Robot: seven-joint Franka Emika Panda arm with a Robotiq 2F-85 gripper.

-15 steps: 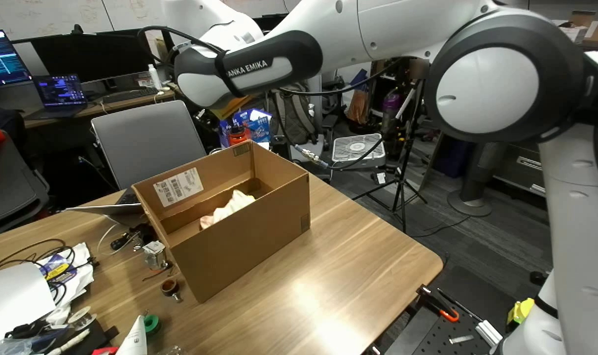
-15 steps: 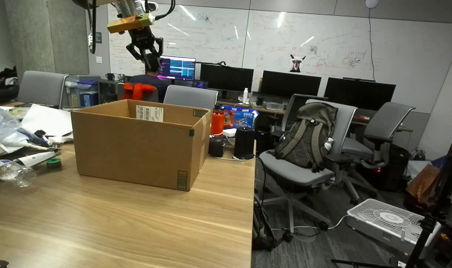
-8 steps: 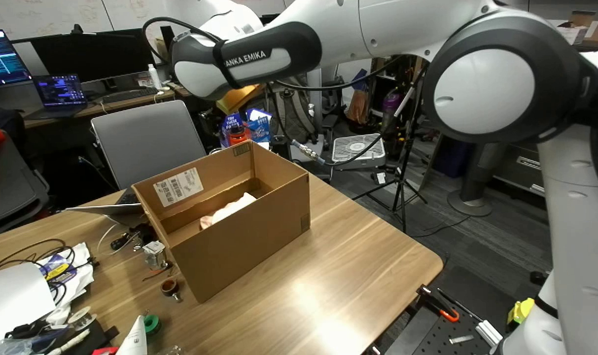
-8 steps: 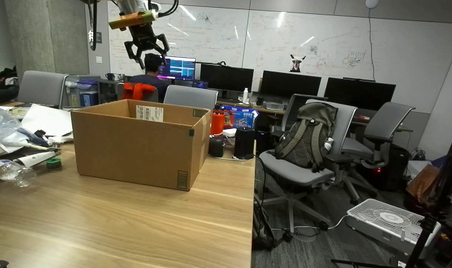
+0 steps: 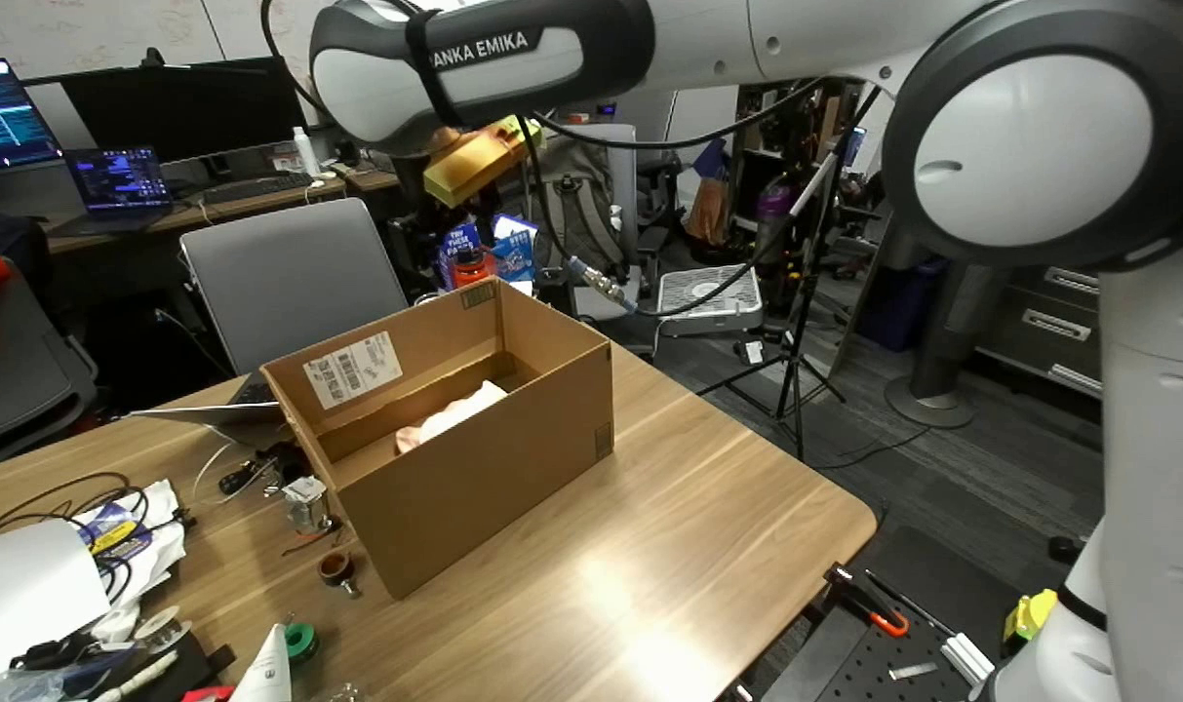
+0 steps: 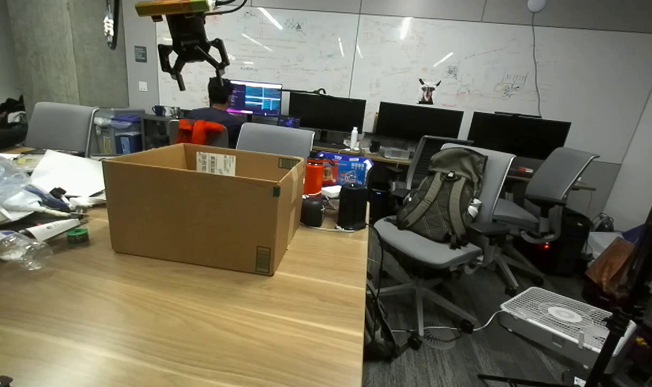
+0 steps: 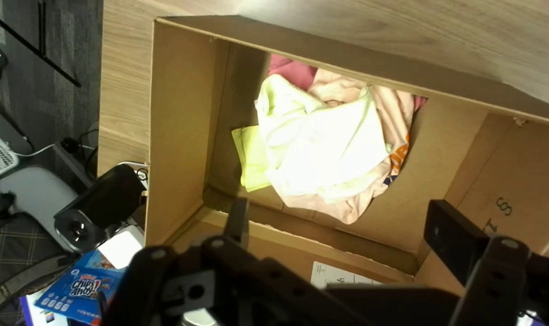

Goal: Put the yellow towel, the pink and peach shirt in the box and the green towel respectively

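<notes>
The brown cardboard box (image 5: 493, 487) stands upright on the table, its top uncovered, in both exterior views and the wrist view. Down inside it, the wrist view shows a crumpled pile. A pale, glare-washed cloth with a greenish tint, seemingly the green towel (image 7: 328, 140), lies on top. Beneath it spreads the pink and peach shirt (image 7: 394, 106). The yellow towel (image 7: 252, 158) pokes out at one side. My gripper (image 6: 201, 81) hangs high over the box with its fingers (image 7: 453, 235) wide apart and nothing between them. In an exterior view the gripper's fingers are clearly seen.
Papers, cables and a white tube (image 5: 264, 668) clutter the table beside the box, with a green roll (image 6: 77, 235) and a plastic bottle (image 6: 19, 248). Behind the box stand a red bottle (image 6: 313, 176), a black cylinder (image 6: 352, 207) and a grey chair (image 5: 294, 278).
The gripper's fingers have spread from close together to wide apart. The arm has risen and shifted slightly. The cloth seen in the box has sunk and looks smoother and brighter.
</notes>
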